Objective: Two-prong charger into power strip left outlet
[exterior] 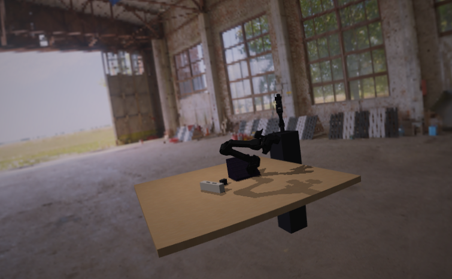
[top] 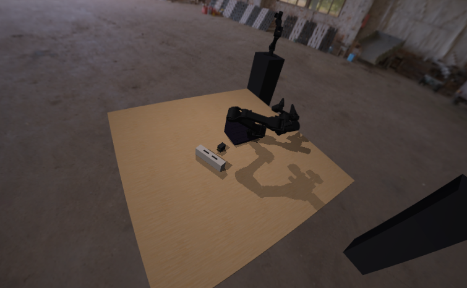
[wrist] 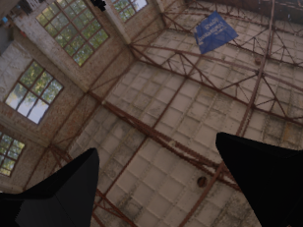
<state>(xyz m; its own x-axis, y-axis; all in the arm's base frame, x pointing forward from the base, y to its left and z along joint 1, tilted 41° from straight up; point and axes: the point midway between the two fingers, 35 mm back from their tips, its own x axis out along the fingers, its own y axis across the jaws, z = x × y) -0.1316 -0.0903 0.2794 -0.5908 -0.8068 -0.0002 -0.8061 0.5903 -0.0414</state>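
The white power strip lies on the wooden table, with two dark slotted outlets on its top face. The small black charger sits on the table just beside the strip, apart from it, on the side toward the arm. Its prongs are too small to make out clearly. My gripper is open and empty. It is raised above the far side of the table, well away from the charger, with its fingers pointing upward. The wrist view shows only the roof and windows between and beyond the fingers.
A dark block stands on the table close to the arm's base, behind the charger. Beyond the table's far edge a black pedestal carries another dark arm. Another black pedestal is at the right in the top view.
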